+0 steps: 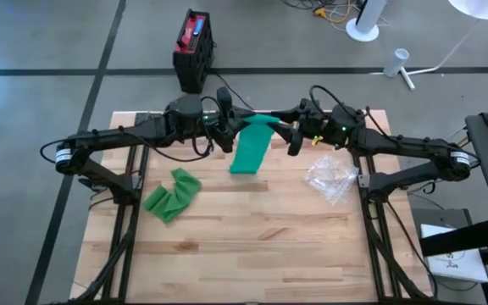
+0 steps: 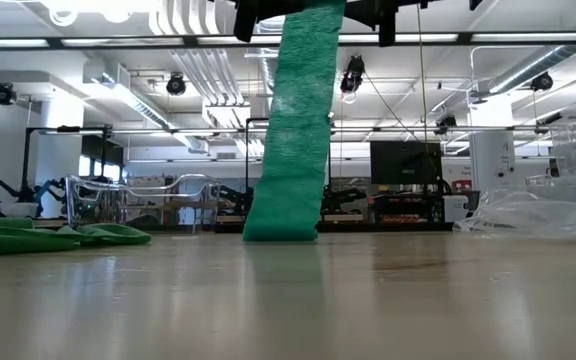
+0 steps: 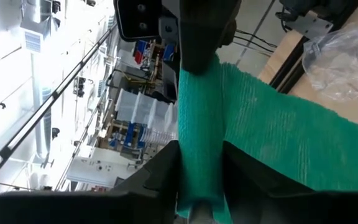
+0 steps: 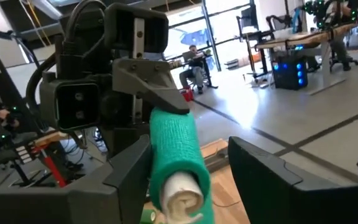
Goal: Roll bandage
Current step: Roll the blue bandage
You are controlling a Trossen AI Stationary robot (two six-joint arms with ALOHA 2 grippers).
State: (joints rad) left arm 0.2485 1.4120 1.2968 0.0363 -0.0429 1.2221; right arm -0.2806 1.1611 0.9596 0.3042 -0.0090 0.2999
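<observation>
A green bandage roll (image 1: 265, 121) with a white core (image 4: 182, 199) hangs in the air over the table's far middle, between my two grippers. Its loose strip (image 2: 293, 130) drops down from the roll, and the strip's lower end (image 2: 280, 232) rests on the wooden table (image 1: 252, 246). My left gripper (image 1: 227, 127) comes level from the left and is shut on the roll. My right gripper (image 1: 291, 135) comes level from the right and stands open around the roll's other end (image 4: 176, 155). My left gripper pinches the roll's left end (image 3: 201, 177) between its two fingers (image 3: 160, 171), level from the table's left, the fingers lying along the roll. The roll is lifted clear, with its strip hanging to the table. My right gripper has one finger (image 4: 132, 165) against the side of the roll's right end (image 4: 166, 143). The other finger (image 4: 266, 171) stands apart from the roll, with a gap showing.
A second green bandage (image 1: 172, 195) lies crumpled on the table's left half. A clear plastic wrapper (image 1: 329, 178) lies on the right half. A red and black box (image 1: 195, 47) stands on the floor beyond the far edge. The near half of the table is bare wood.
</observation>
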